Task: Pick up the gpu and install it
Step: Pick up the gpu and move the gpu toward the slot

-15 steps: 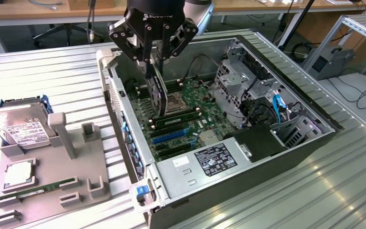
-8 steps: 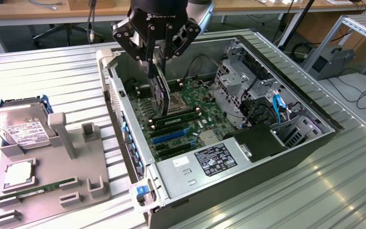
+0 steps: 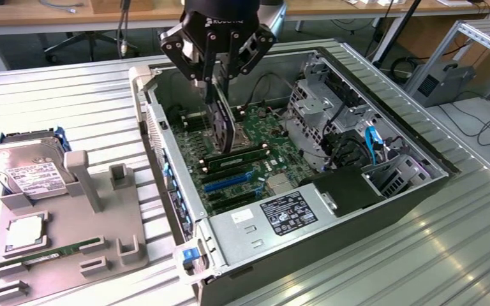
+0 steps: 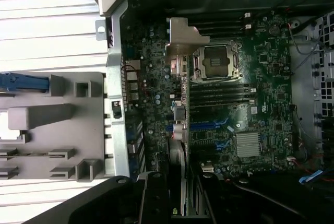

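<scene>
The gpu is a slim black card that hangs edge-on, tilted, inside the open computer case. It is above the green motherboard, near the CPU socket. My gripper is shut on the card's upper edge. In the wrist view the gpu runs as a thin strip from my gripper to its silvery bracket. It lies over the motherboard beside the socket. The blue expansion slots sit lower on the board, apart from the card.
A grey fixture tray stands to the exterior view's left of the case. It holds a hard drive, a CPU and a green RAM stick. Drive cages, cables and a power supply crowd the case.
</scene>
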